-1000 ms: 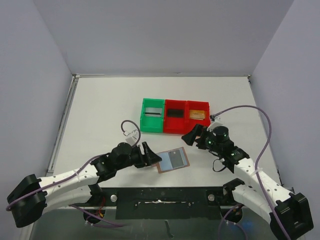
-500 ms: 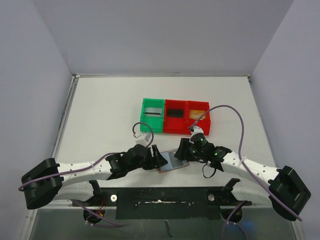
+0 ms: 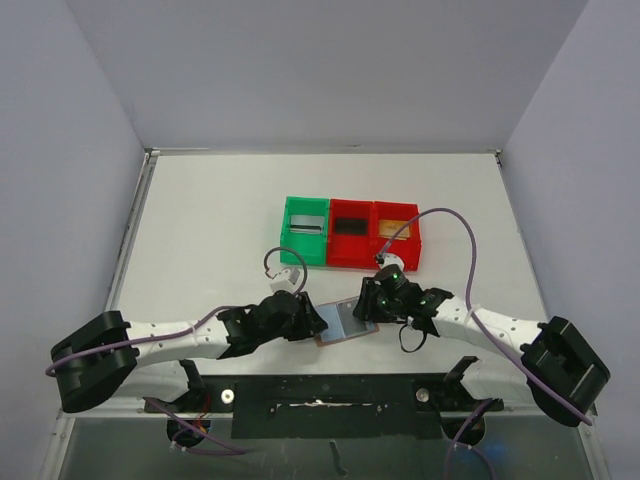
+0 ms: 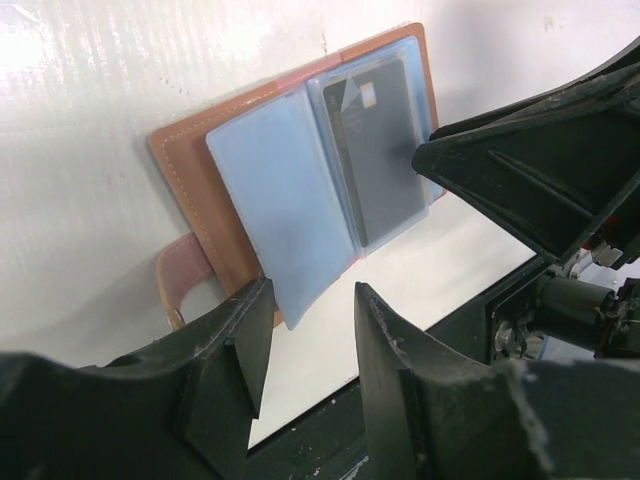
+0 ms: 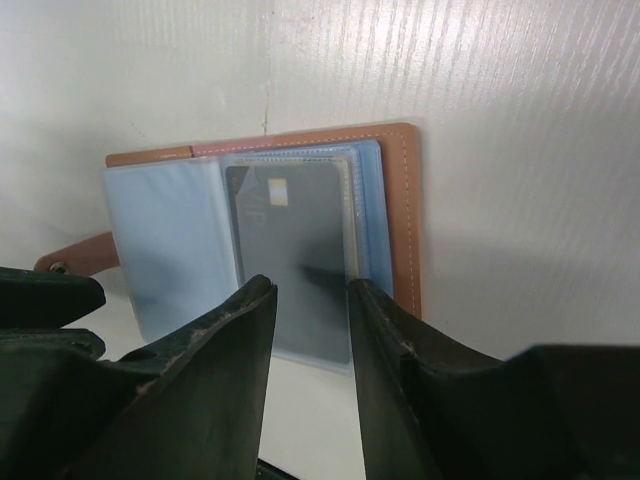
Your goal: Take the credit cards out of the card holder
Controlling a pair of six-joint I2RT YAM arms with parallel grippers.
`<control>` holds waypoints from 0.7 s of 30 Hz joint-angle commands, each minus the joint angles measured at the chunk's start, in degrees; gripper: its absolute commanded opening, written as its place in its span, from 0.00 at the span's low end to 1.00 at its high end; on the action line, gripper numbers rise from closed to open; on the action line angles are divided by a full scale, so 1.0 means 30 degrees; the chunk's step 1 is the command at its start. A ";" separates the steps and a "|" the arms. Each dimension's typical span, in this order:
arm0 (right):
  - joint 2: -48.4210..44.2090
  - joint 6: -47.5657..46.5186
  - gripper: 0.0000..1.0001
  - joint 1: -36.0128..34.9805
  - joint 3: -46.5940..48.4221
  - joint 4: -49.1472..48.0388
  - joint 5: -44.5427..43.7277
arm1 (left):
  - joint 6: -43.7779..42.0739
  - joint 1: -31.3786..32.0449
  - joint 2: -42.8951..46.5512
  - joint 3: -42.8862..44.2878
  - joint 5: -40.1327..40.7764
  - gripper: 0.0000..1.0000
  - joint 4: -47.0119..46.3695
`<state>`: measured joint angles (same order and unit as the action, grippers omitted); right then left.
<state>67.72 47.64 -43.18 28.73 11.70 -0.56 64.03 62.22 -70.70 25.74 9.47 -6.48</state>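
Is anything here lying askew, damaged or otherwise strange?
Nothing is damaged or spilled. The open tan-brown leather card holder lies turned at an angle to the row of red and green plastic bins, and one clear plastic sleeve juts past its leather edge. A dark card sits in the other sleeve.

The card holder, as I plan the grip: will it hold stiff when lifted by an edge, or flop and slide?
Probably floppy: the card holder lies open as a leather bifold, and its clear sleeves overhang the cover. They look glossy, so likely slippery. The dark card inside seems the only stiff part.
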 commanded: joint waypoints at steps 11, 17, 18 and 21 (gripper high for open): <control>0.1345 -0.0107 0.21 -0.0130 0.0461 -0.0944 0.0449 | 0.0160 -0.0026 -0.1806 -0.0497 0.0181 0.21 -0.1473; 0.1150 -0.0176 0.18 -0.0140 0.0493 -0.1593 0.1547 | 0.0159 -0.0011 -0.2225 -0.0597 0.0001 0.12 -0.1812; 0.1089 -0.0176 0.17 -0.0164 0.0548 -0.1586 0.1612 | 0.0160 0.0003 -0.2265 -0.0582 -0.0022 0.11 -0.1851; 0.0919 -0.0289 0.14 -0.0168 0.0680 -0.1526 0.1744 | 0.0128 0.0026 -0.2329 -0.0515 -0.0021 0.09 -0.1853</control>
<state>71.77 47.18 -43.18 29.04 9.67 2.59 64.34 62.17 -77.10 24.10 9.54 -9.32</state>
